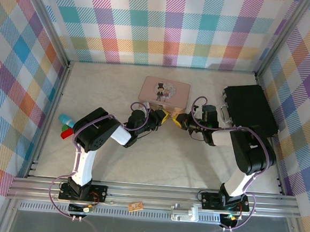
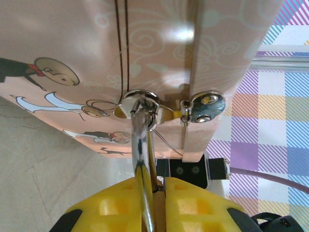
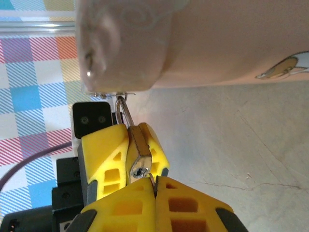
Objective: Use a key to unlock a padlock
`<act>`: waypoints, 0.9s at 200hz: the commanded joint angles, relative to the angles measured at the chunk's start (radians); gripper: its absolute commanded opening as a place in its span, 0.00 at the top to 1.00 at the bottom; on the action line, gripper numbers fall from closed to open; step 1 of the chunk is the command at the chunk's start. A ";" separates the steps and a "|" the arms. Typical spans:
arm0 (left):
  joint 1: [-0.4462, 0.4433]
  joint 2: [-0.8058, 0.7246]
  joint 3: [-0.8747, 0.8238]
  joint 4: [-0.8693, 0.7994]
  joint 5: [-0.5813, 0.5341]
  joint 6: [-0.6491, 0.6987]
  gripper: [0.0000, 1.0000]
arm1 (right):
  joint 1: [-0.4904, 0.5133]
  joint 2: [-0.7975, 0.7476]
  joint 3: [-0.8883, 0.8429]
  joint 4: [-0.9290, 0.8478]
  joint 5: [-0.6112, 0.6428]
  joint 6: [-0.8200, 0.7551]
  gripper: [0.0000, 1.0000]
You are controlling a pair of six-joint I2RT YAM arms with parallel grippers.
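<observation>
So the left gripper (image 2: 155, 186) is clamped on the padlock (image 2: 140, 145) hooked to the tin (image 2: 72, 38), right gripper (image 3: 154, 186) pinched shut on the key (image 3: 151, 178) right at its base.

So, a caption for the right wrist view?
Left gripper clamps the padlock on the tin's hasp; right gripper shut at its keyhole.

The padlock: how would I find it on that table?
Find the pink tin mid-table. Hooked to its near-side clasp is the padlock, pinched by the left gripper. Tiny and brass, with a thin silver shackle, it is dwarfed by the tin.
</observation>
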 commanded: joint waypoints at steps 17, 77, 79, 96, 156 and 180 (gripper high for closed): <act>-0.046 -0.051 -0.009 0.140 0.056 0.024 1.00 | 0.013 0.053 -0.031 0.160 0.022 0.184 1.00; -0.071 -0.064 -0.032 0.138 -0.080 -0.003 1.00 | 0.132 0.144 -0.127 0.447 0.207 0.397 1.00; -0.071 -0.064 -0.033 0.138 -0.086 -0.004 1.00 | 0.134 0.144 -0.130 0.448 0.215 0.399 1.00; -0.083 -0.062 -0.040 0.137 -0.126 -0.010 1.00 | 0.154 0.132 -0.156 0.451 0.270 0.391 1.00; -0.104 -0.056 -0.029 0.127 -0.182 -0.027 1.00 | 0.221 0.075 -0.145 0.371 0.324 0.320 1.00; -0.107 -0.055 -0.031 0.123 -0.178 -0.031 1.00 | 0.222 0.053 -0.147 0.346 0.337 0.292 1.00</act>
